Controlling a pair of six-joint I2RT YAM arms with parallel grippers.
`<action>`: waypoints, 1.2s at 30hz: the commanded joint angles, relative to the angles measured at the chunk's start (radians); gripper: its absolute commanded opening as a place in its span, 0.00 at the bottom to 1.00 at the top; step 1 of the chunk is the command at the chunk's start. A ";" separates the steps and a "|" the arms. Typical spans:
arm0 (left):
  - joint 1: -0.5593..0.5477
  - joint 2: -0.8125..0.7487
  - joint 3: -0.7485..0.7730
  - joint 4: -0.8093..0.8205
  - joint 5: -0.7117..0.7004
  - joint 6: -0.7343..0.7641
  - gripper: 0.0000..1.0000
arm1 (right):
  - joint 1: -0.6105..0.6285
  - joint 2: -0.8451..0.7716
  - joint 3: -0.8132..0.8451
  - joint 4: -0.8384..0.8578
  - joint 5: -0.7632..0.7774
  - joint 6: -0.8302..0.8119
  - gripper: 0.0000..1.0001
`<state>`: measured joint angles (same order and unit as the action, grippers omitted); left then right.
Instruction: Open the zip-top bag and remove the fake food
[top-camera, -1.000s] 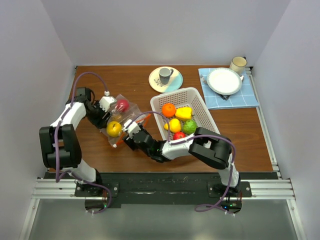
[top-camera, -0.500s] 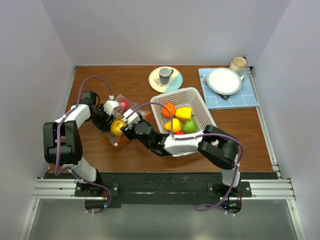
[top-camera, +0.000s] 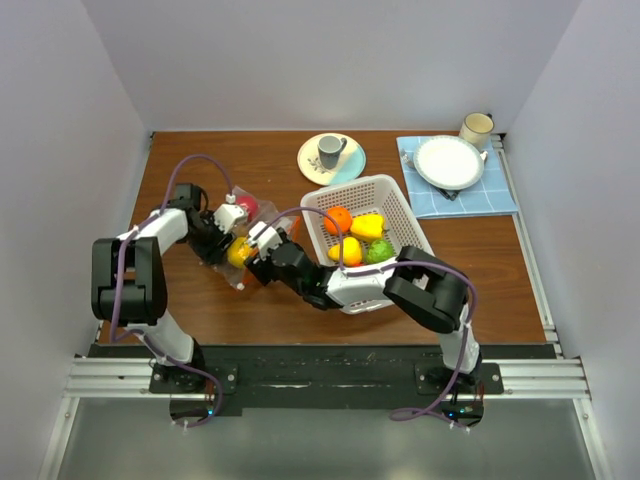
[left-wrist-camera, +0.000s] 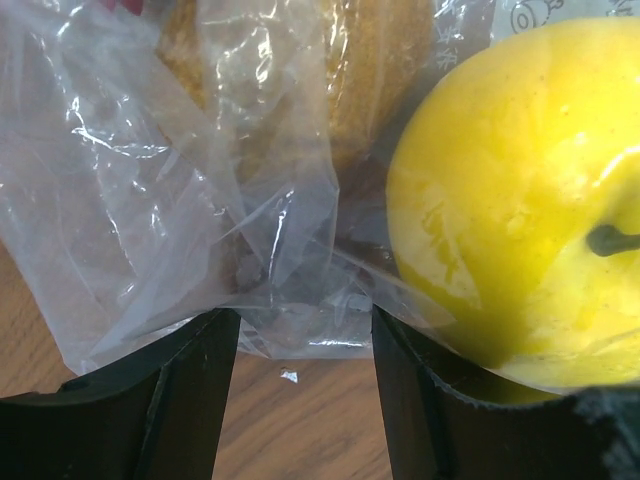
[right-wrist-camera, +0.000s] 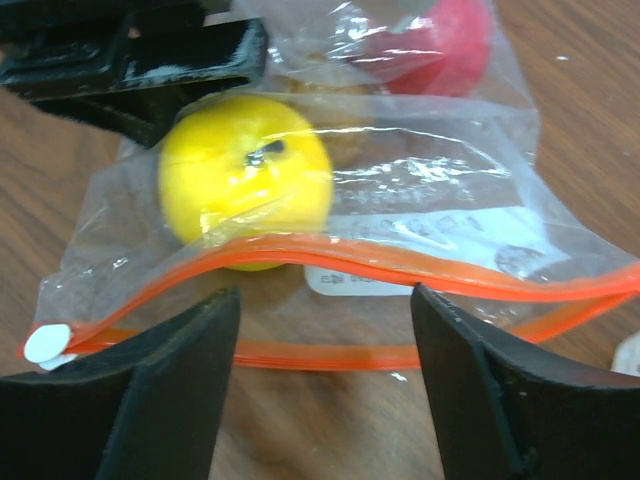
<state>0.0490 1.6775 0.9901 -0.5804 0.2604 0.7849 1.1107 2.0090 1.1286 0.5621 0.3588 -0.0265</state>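
The zip-top bag (top-camera: 252, 222) lies on the brown table left of the basket. Its orange-red zip strip (right-wrist-camera: 400, 262) gapes, the upper and lower strips apart. Inside lie fake food pieces: a yellow apple (right-wrist-camera: 245, 180) and a red fruit (right-wrist-camera: 445, 50). My right gripper (right-wrist-camera: 322, 300) stands open at the bag's mouth, its fingers on either side of the lower strip and holding nothing. My left gripper (left-wrist-camera: 303, 322) is open at the bag's far end, with a loose fold of film between its fingertips (left-wrist-camera: 190, 400) and the yellow apple (left-wrist-camera: 520, 200) just to the right.
A white perforated basket (top-camera: 405, 200) right of the bag holds orange, yellow and green fruits. Behind it are a plate with a grey cup (top-camera: 331, 158), a blue cloth with a white plate (top-camera: 450, 162) and a mug (top-camera: 476, 128). Both arms crowd close together.
My left gripper has moved down, and my right gripper has risen and shifted slightly toward the back. My right jaws have spread wider at the zip strip.
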 joint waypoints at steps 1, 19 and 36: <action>-0.026 0.017 0.027 0.024 -0.009 -0.010 0.60 | 0.001 0.048 0.072 0.033 -0.060 -0.021 0.79; -0.124 0.103 0.102 -0.055 0.008 0.060 0.57 | 0.003 0.194 0.197 0.111 -0.136 -0.032 0.99; -0.051 0.093 0.119 0.024 -0.110 -0.024 0.39 | 0.001 -0.117 -0.101 0.058 -0.161 0.074 0.24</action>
<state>-0.0414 1.7576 1.0828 -0.6041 0.1951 0.8108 1.1046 2.0418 1.0988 0.6228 0.2302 0.0078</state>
